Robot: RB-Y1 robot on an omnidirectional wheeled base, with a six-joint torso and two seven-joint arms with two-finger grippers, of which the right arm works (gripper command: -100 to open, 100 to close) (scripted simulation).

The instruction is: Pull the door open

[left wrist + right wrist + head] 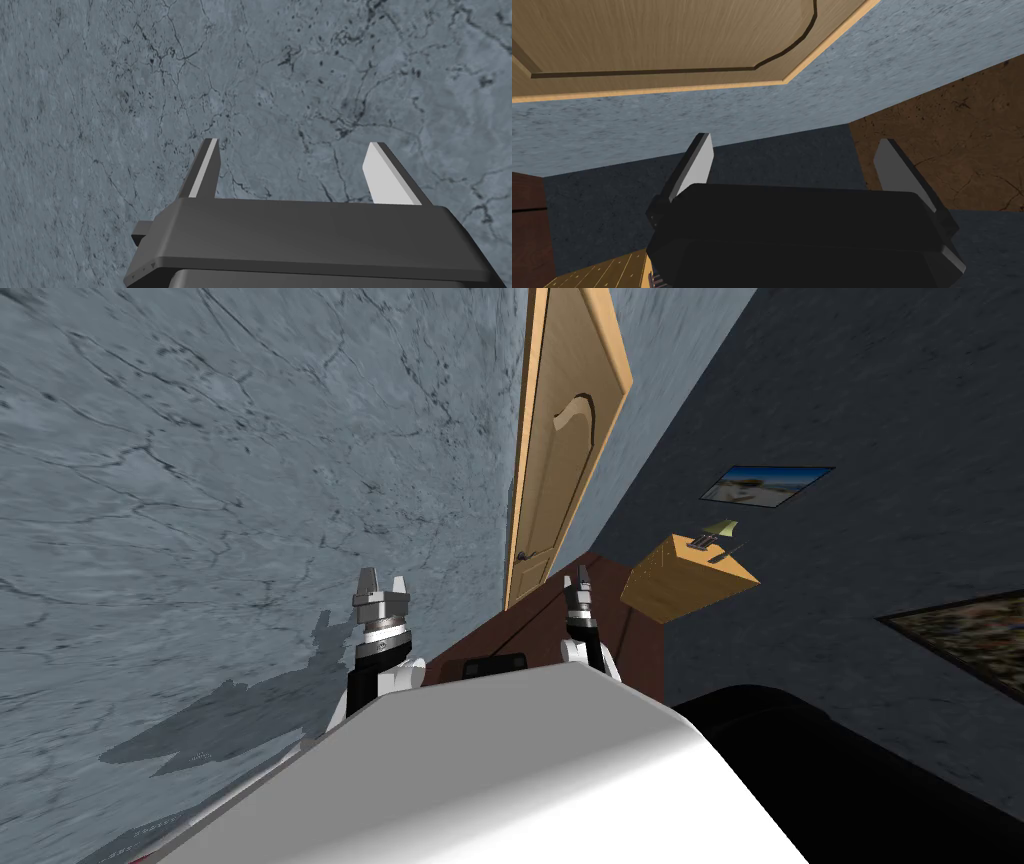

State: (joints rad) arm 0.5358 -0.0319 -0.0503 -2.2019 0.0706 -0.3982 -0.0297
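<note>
Right gripper: fingers spread wide, nothing held, short of the door. Door: tan wood, ahead and a little left of this gripper; small dark handle untouched. Left gripper: fingers likewise apart, empty, facing the grey wall.

Left gripper: two thin, light grey blade fingers on a dark grey, round-edged box. Right gripper: same form, body near black. Left forearm: silver wrist rings, black sleeve, white shell.
</note>
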